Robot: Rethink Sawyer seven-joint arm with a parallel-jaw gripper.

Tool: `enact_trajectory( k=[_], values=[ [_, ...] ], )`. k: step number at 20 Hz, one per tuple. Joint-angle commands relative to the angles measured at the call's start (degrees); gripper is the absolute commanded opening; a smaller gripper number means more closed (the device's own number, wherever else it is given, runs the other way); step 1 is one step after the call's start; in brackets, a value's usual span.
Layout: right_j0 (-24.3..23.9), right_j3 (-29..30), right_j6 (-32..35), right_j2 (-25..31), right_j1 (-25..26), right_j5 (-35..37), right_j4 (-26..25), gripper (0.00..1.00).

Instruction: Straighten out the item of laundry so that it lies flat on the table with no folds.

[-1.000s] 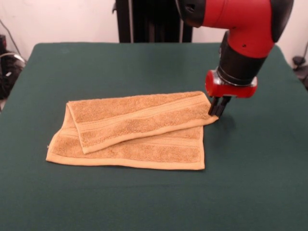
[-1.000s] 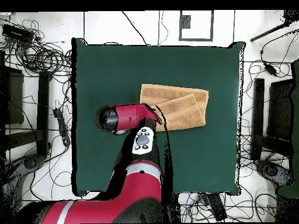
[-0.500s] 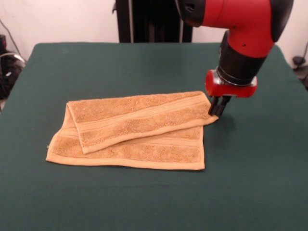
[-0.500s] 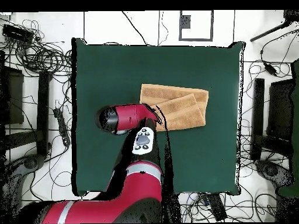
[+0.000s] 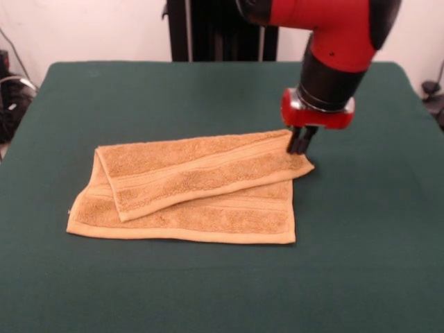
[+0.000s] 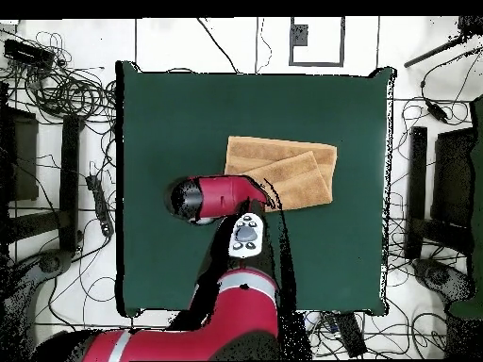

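Note:
The orange-tan towel [image 5: 198, 187] lies on the green table [image 5: 173, 90], folded over itself: an upper layer runs slantwise across the lower one, with band stripes showing. My gripper [image 5: 300, 143] hangs at the upper layer's far right corner, its two dark fingers close together, tips at or just above the cloth; it holds nothing. In the overhead view the towel [image 6: 288, 174] lies right of the table's [image 6: 179, 113] middle, and the arm's red wrist [image 6: 226, 196] covers the gripper and the towel's near-left corner.
Bare green cloth surrounds the towel on all sides. Cables and stands lie on the floor around the table in the overhead view. The robot's black pedestal [image 5: 222, 31] stands behind the far edge.
My gripper has moved a little left and away from the towel's right tip to its far right corner. The towel has not moved.

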Motion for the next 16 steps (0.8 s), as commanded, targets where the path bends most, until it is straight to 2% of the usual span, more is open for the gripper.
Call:
enact_trajectory(
  k=[1, 7, 12, 16],
  values=[
    [-1.35, 11.37, 3.49, 4.47, -0.46, 0.44, -2.01, 0.00],
    [-2.49, 13.83, 2.49, 5.25, -2.23, 0.20, -2.52, 0.00],
    [-2.74, 13.82, 5.06, 6.31, -1.88, -4.36, -1.61, 0.00],
    [-1.36, 8.62, 6.63, 6.10, 1.54, -4.25, -0.53, 0.00]
  ],
)
